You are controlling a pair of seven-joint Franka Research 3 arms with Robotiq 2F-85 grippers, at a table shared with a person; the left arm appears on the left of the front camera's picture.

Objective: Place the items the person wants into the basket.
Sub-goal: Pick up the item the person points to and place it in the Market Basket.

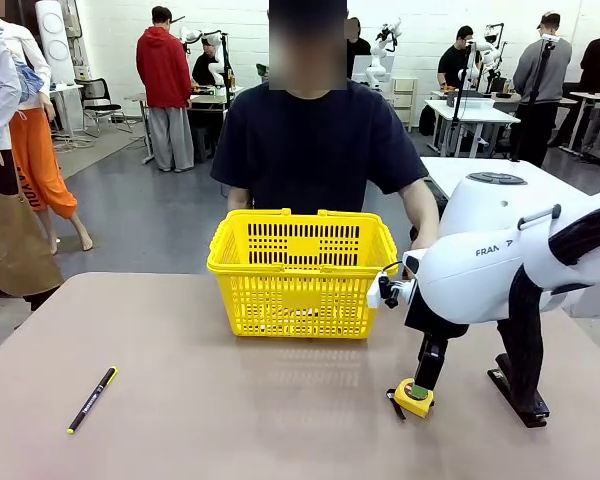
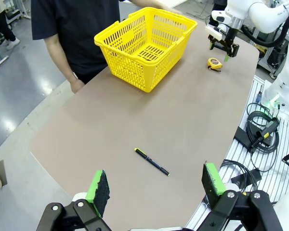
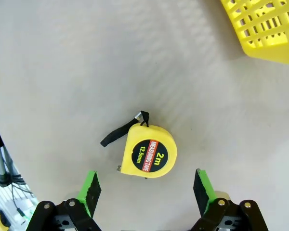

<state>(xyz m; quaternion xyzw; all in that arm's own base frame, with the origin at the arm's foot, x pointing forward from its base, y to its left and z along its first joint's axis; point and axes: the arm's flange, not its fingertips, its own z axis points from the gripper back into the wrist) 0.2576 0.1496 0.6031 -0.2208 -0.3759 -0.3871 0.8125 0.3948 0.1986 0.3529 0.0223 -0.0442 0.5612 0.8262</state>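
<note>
Right gripper [image 3: 144, 190] with black fingers and green pads wide open, holding nothing, poised just above small round yellow-and-black tape measure [image 3: 149, 151], which lies flat on the tan tabletop [image 1: 230, 410] between the spread pads, black wrist strap trailing off to one side. In front view right gripper [image 1: 422, 385] points down over tape measure [image 1: 414, 396], black stapler [image 1: 520, 395] just beside it. Left gripper [image 2: 156, 185] also spread wide, empty, well above the table; thin black pen with yellow tip [image 2: 151, 161] lies alone below it. Yellow plastic slotted shopping basket [image 1: 302, 272] stands upright at far side, near the tape measure, not touching. Person in dark navy T-shirt [image 1: 315, 140] stands behind basket
</note>
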